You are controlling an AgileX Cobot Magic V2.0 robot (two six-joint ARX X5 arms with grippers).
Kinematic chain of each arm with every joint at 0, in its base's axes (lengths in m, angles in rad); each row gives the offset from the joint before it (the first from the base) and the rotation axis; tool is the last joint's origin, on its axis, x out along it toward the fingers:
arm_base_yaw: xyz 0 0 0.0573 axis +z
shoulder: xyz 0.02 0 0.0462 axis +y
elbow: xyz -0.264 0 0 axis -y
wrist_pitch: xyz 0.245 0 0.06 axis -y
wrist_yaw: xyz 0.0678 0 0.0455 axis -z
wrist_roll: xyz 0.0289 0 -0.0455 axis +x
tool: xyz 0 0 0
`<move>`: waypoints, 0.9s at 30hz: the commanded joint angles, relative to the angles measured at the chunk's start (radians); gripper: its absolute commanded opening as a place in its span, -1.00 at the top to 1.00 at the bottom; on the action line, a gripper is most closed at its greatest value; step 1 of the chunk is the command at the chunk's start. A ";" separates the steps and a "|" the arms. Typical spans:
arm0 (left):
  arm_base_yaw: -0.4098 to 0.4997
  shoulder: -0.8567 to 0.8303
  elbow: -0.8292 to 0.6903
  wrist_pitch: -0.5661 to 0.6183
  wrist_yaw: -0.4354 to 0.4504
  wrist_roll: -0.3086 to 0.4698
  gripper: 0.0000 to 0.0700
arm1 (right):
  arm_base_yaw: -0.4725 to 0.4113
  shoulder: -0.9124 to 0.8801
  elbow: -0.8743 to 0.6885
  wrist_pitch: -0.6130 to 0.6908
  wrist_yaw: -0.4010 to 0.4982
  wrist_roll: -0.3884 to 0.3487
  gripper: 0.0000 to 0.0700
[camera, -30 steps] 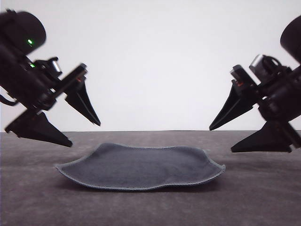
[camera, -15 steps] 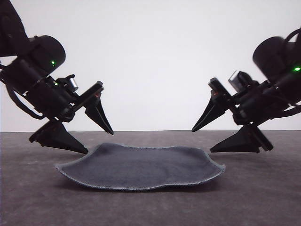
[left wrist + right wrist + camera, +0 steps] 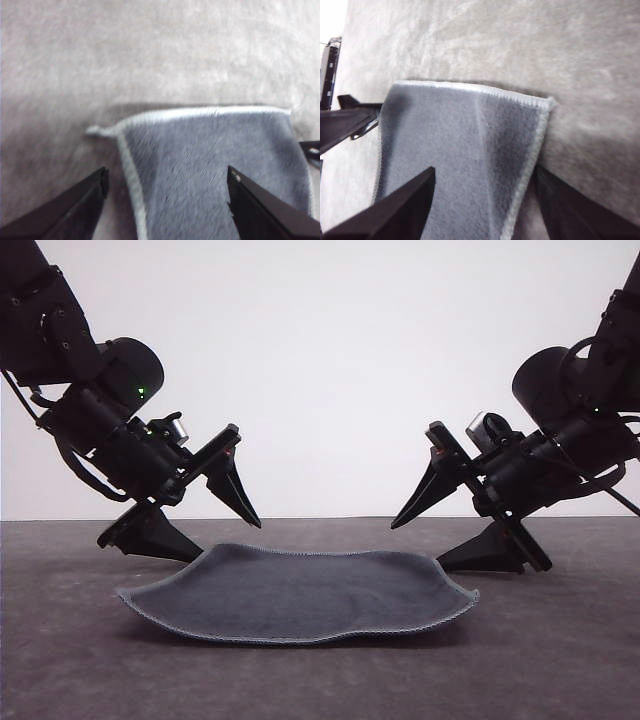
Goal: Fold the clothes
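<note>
Currently both pincers gape apart, left pincer (image 3: 220,540) and right pincer (image 3: 418,544) each straddling an opposite far edge of the flat grey-blue fleecy square cloth (image 3: 300,594).

1 cloth (image 3: 300,595), 2 end effectors, left end effector (image 3: 228,542), right end effector (image 3: 415,543)

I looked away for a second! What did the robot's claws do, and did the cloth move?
Both came down and inward. The left gripper and right gripper now straddle opposite edges of the cloth, jaws open. Nothing has been grabbed yet. The cloth stayed flat in the same spot.
</note>
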 commanded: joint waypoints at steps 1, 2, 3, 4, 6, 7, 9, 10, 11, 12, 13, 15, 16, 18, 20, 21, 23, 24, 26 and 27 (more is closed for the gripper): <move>-0.003 0.035 0.023 0.000 0.007 -0.008 -0.35 | 0.008 0.029 0.013 0.007 0.001 0.010 -0.15; -0.003 0.035 0.025 0.001 0.011 -0.008 -0.35 | 0.010 0.029 0.014 0.015 0.001 0.011 -0.15; -0.004 0.036 0.026 0.003 0.014 -0.008 -0.35 | 0.012 0.029 0.014 0.024 -0.002 0.011 -0.15; -0.004 0.036 0.026 0.005 0.015 -0.008 -0.35 | 0.013 0.029 0.014 0.035 -0.007 0.012 -0.15; -0.005 0.036 0.026 0.007 0.016 -0.008 -0.35 | 0.016 0.029 0.016 0.039 -0.006 0.012 -0.15; -0.005 0.036 0.026 0.007 0.016 -0.008 -0.35 | 0.017 0.029 0.016 0.039 -0.005 0.012 -0.15; -0.005 0.038 0.026 0.008 0.016 -0.008 -0.35 | 0.021 0.029 0.016 0.039 0.002 0.010 -0.15; -0.005 0.038 0.026 0.008 0.016 -0.008 -0.35 | 0.023 0.029 0.016 0.039 0.010 0.009 -0.14; -0.005 0.039 0.026 0.008 0.015 -0.008 -0.35 | 0.024 0.029 0.016 0.043 0.019 0.008 -0.10; -0.005 0.039 0.026 0.009 0.013 -0.008 -0.35 | 0.024 0.029 0.016 0.047 0.029 0.007 -0.03; -0.005 0.039 0.026 0.009 0.010 -0.008 -0.34 | 0.024 0.029 0.016 0.050 0.040 0.006 0.10; -0.005 0.039 0.026 0.010 0.002 -0.007 -0.25 | 0.024 0.029 0.016 0.057 0.058 0.004 0.34; -0.005 0.039 0.026 0.010 0.002 -0.007 -0.12 | 0.024 0.029 0.016 0.061 0.061 0.003 0.42; -0.004 0.039 0.026 0.010 0.002 -0.007 0.20 | 0.023 0.029 0.016 0.065 0.065 0.003 0.55; -0.003 0.039 0.026 0.010 0.002 -0.007 0.49 | 0.023 0.029 0.016 0.066 0.068 0.003 0.69; -0.003 0.039 0.026 0.010 0.002 -0.007 0.62 | 0.023 0.029 0.016 0.066 0.071 0.002 0.78; -0.003 0.039 0.026 0.010 0.002 -0.007 0.85 | 0.023 0.029 0.016 0.067 0.076 -0.001 0.94; -0.003 0.039 0.026 0.010 0.002 -0.007 0.94 | 0.023 0.029 0.016 0.069 0.076 -0.003 1.00; -0.002 0.039 0.026 0.010 0.002 -0.007 0.98 | 0.023 0.029 0.016 0.069 0.076 -0.011 0.99; -0.002 0.039 0.026 0.009 0.002 -0.007 0.97 | 0.023 0.029 0.016 0.069 0.076 -0.016 0.99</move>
